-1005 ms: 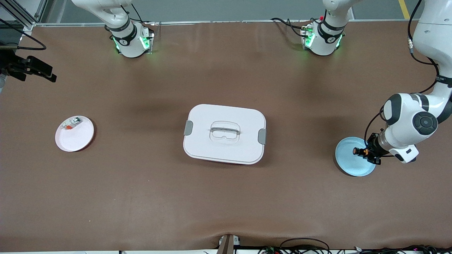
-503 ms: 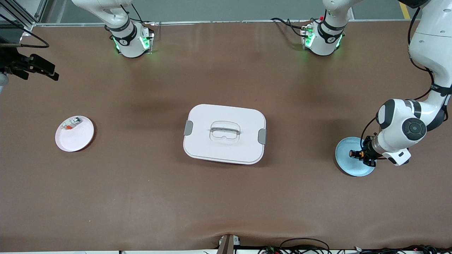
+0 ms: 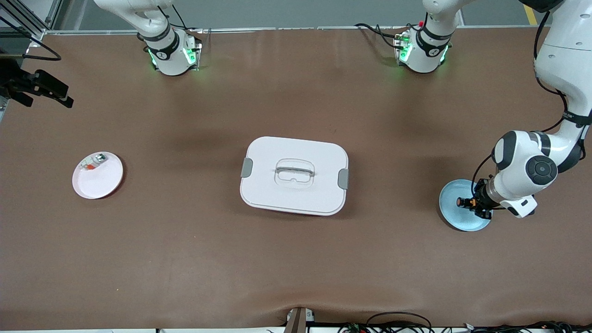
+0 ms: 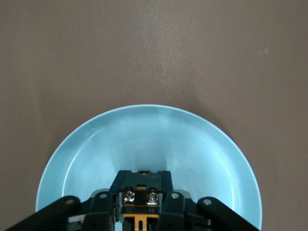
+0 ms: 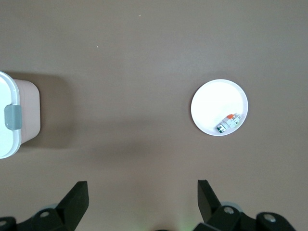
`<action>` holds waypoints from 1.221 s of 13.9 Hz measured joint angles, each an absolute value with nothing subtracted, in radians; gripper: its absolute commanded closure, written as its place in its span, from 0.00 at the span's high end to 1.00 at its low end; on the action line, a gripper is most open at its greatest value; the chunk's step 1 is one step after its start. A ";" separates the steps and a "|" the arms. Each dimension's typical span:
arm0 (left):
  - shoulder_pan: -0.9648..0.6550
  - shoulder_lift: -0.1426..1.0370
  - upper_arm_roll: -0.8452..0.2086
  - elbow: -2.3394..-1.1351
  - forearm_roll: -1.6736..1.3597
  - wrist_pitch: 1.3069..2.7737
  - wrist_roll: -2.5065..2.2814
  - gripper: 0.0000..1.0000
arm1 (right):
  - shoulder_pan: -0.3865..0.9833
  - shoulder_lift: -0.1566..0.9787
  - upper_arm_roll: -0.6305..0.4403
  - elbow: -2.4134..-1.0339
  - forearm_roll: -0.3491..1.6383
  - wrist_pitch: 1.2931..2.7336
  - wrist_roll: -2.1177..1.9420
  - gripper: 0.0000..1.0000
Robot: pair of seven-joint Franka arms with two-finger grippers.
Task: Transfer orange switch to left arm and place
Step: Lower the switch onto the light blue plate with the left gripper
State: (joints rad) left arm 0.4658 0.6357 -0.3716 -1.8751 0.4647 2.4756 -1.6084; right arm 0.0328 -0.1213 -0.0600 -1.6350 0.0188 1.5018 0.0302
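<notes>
The orange switch [image 3: 464,202], small and black with an orange face, is gripped in my left gripper [image 3: 476,203] low over the blue plate [image 3: 455,218]. In the left wrist view the switch [image 4: 144,185] sits between the partly open fingers, over the plate [image 4: 154,139]. The white box [image 3: 294,175] with grey clips stands mid-table. My right gripper [image 3: 48,89] hangs high at the right arm's end of the table, near the table edge. In the right wrist view it [image 5: 142,187] is open wide and empty.
A pink plate [image 3: 102,181] lies toward the right arm's end and holds a small silver-and-red piece [image 3: 94,162]. The right wrist view shows this plate [image 5: 211,101], the piece [image 5: 227,122] and a corner of the box [image 5: 12,115].
My left gripper, with the switch, has lowered a little over the blue plate. My right gripper has moved slightly at the table's end.
</notes>
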 measured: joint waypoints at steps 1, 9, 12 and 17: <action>0.466 0.636 -0.372 -1.873 0.465 2.476 -1.609 1.00 | 0.033 -0.122 -0.060 -1.635 0.019 1.505 0.030 1.00; 0.461 0.636 -0.376 -1.815 0.465 2.478 -1.651 1.00 | 0.025 -0.122 -0.061 -1.636 0.019 1.515 0.030 1.00; 0.464 0.636 -0.376 -1.808 0.465 2.478 -1.651 1.00 | 0.023 -0.122 -0.061 -1.637 0.019 1.518 0.030 1.00; 0.461 0.623 -0.380 -1.807 0.465 2.475 -1.615 1.00 | 0.022 -0.122 -0.061 -1.637 0.019 1.521 0.029 1.00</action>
State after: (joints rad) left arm 0.4613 0.6229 -0.3804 -1.8067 0.4647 2.4748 -1.6148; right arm 0.0223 -0.1220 -0.0606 -1.6369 0.0188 1.5207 0.0295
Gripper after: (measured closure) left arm 0.000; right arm 0.000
